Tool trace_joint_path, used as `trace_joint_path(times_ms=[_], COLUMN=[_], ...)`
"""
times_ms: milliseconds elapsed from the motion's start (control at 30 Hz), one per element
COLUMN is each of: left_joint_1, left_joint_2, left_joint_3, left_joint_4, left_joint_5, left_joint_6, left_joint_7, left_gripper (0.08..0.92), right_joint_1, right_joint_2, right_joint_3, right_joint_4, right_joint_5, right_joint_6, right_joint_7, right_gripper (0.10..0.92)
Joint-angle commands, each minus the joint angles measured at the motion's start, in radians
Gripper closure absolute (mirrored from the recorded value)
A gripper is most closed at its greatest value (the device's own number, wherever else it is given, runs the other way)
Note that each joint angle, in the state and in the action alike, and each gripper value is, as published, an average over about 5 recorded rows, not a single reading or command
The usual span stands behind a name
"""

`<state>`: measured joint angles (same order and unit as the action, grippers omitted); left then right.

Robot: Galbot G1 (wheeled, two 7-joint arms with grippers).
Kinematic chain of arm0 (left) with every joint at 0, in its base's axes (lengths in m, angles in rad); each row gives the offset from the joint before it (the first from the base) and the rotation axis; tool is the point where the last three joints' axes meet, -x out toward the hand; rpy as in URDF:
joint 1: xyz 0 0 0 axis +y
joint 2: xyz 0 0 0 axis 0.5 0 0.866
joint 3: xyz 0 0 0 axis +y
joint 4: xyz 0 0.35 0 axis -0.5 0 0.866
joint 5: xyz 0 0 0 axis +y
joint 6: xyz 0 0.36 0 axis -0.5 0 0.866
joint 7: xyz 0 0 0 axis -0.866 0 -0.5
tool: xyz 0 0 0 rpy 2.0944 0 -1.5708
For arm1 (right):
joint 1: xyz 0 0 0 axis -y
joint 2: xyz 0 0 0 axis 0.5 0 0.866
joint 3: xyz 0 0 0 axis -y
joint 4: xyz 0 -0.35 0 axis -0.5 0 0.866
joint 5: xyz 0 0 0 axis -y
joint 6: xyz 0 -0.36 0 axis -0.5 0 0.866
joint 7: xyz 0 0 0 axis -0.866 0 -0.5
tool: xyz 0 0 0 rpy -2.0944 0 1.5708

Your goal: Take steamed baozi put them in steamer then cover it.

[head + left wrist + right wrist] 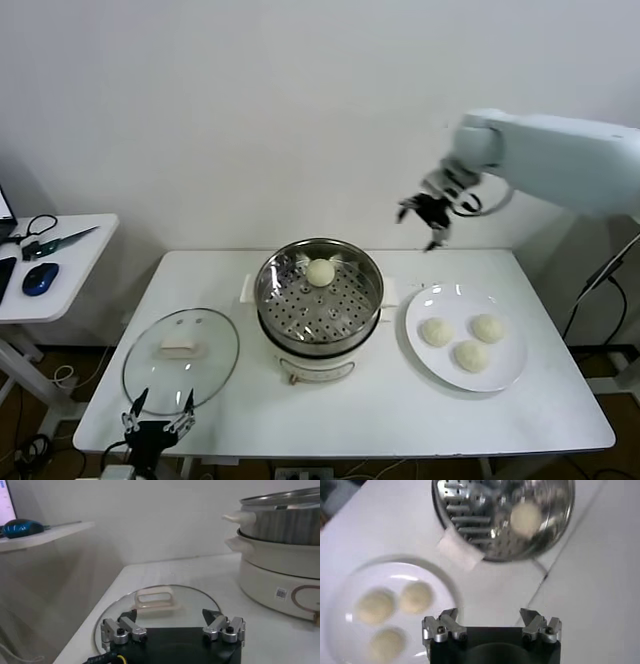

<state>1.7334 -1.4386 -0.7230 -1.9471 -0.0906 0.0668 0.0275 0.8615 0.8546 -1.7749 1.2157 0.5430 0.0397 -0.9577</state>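
Right gripper (432, 222) hangs wide open and empty, high at two o'clock off the steamer (372, 290); one steamed baozi (320, 272) sits at twelve on its tray, three wait on the plate (432, 300), likely next; left gripper (158, 412) idles open by the cover (181, 358), still off

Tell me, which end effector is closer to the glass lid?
Left. The left end effector hovers open at the glass lid's near edge. The right end effector is open in the air beyond the steamer, behind the plate.
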Motion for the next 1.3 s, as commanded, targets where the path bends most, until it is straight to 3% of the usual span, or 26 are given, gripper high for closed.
trace_joint_path(times_ms=[33,400,933,1100,1300], left_joint_1=[-0.001,-0.004,0.001,0.001,0.004], left_joint_2=[0.000,-0.006,-0.006,-0.007,-0.004], left_joint_3=[0.000,-0.005,-0.004,-0.003,-0.004], left_joint_4=[0.008,0.016,0.021,0.020,0.021], left_joint_5=[0.000,-0.001,0.000,0.003,0.004], left_joint_6=[0.000,0.004,-0.001,-0.003,-0.006], left_joint_7=[0.000,0.000,-0.002,-0.002,-0.003], left_gripper=[0.177,0.177,0.177,0.177,0.177], right_joint_1=[-0.179,-0.462,-0.570,-0.580,-0.563], right_joint_2=[-0.233,-0.161,-0.023,0.000,0.005], right_joint_3=[0.025,0.250,0.332,0.344,0.338], right_joint_4=[0.162,0.054,-0.110,-0.140,-0.146], right_joint_5=[0.076,-0.022,-0.089,-0.087,-0.079], right_joint_6=[-0.326,-0.376,-0.370,-0.370,-0.370], right_joint_7=[0.109,0.165,0.190,0.195,0.188], right_gripper=[0.203,0.203,0.216,0.254,0.360])
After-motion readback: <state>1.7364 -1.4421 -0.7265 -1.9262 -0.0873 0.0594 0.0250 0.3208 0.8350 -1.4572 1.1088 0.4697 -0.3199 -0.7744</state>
